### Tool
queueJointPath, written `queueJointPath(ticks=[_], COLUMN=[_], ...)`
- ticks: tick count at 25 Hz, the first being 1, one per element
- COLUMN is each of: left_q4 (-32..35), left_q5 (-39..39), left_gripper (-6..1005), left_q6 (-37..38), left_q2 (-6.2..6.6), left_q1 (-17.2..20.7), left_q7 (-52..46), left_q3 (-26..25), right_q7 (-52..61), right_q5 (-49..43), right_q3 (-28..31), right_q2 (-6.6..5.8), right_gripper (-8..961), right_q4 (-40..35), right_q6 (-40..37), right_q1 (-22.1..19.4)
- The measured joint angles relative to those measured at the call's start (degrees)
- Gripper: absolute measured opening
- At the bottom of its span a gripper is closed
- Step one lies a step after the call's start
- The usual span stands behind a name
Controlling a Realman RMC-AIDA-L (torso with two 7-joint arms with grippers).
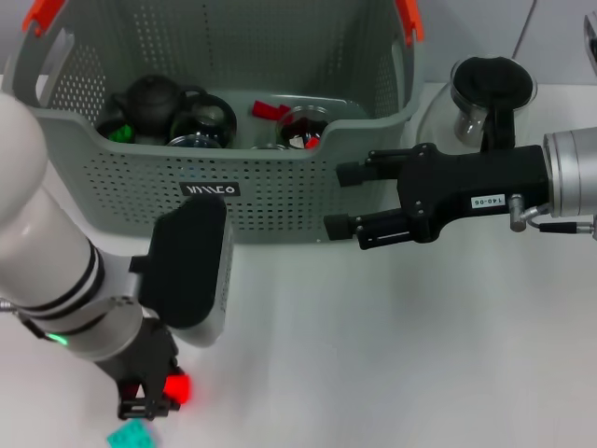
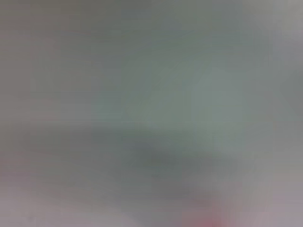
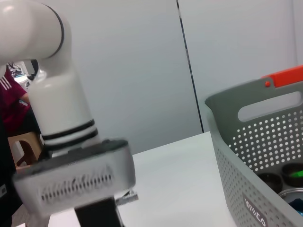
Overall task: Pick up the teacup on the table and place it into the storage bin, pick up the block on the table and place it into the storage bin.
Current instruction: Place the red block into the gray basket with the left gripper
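Storage bin: storage bin (image 1: 280,201) stands at the far side of the counter (image 1: 401,355), already carrying a dark teapot (image 1: 154,98) and glassware; a red piece lies inside too.
Left arm: bent low at the near left corner of the counter, wrist housing over the work spot.
Right arm: stretched in from the right, just in front of the bin's near wall; a clear glass pot (image 1: 490,93) stands behind it, outside the bin.
Right tool: right tool (image 1: 347,201) has its two fingers spread apart with nothing between them.
Left tool: left tool (image 1: 149,403) points down at the counter; whether it is closed cannot be told.
Red block: red block (image 1: 178,386) sits right at the left tool's tip, well apart from the bin.
Green block: green block (image 1: 131,435) lies just nearer than the tool, at the frame edge.
Key relation: the bin lies away from the robot and to the right of the red block; the left arm is plainly nearer.
Views: only the head view shows the blocks; the right wrist view shows the left arm and the bin's end wall (image 3: 265,156); the left wrist view shows nothing readable.
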Motion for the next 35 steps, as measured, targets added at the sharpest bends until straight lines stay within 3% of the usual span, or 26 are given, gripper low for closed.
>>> queueJointPath(ticks=[3, 6, 9, 11, 12, 14, 17, 24, 29, 32, 35], left_q4=[-2.6, -4.5, -4.9, -4.2, -4.1, -2.9, -1.9, 1.0, 16.2, 23.1, 26.2], left_q5=[-2.3, -7.4, -14.3, -21.3, -22.4, -27.7, -31.9, -32.7, -31.1, -29.6, -28.7], left_gripper=[268, 268, 268, 268, 268, 267, 267, 268, 269, 269, 294], left_q6=[0.9, 1.9, 2.4, 2.9, 3.0, 3.3, 3.0, -5.3, -16.6, -21.4, -24.3], left_q2=[0.01, 0.06, 0.17, 0.27, 0.26, 0.40, 0.85, 3.24, 7.93, 9.37, 9.73], left_q1=[0.0, -0.4, -1.4, -2.8, -3.0, -4.2, -5.3, -9.2, -16.6, -19.3, -20.6], left_q7=[1.0, 2.4, 3.3, 3.6, 3.6, 3.5, 2.5, -4.6, -9.0, -10.0, -10.1], left_q3=[-2.9, -9.6, -19.6, -31.0, -32.5, -40.8, -47.4, -52.5, -53.4, -53.2, -52.4], right_q7=[0.0, 0.0, -0.1, -0.1, -0.1, 0.1, 0.7, 1.2, 1.2, 1.7, 2.3], right_q5=[0.0, 0.1, 0.4, 0.6, 0.7, 0.7, 0.7, 0.6, 0.6, 0.5, 0.5], right_q3=[0.1, 0.1, 0.1, 0.3, 0.5, 0.8, 1.5, 4.4, 4.5, 4.6, 4.6], right_q2=[0.00, -0.01, -0.24, -0.44, -0.56, -0.86, -1.49, -3.41, -3.86, -4.14, -4.41], right_gripper=[854, 854, 854, 853, 853, 853, 853, 852, 852, 853, 854], right_q4=[-0.1, -0.1, -0.2, -0.2, -0.2, 0.0, 0.1, 0.3, 0.3, 0.3, 0.3], right_q6=[0.0, -0.2, -1.1, -1.7, -2.2, -2.8, -3.9, -6.4, -7.7, -8.0, -8.3], right_q1=[0.0, 0.0, 0.0, 0.0, -0.1, -0.1, -0.3, -1.4, -2.2, -2.3, -2.3])
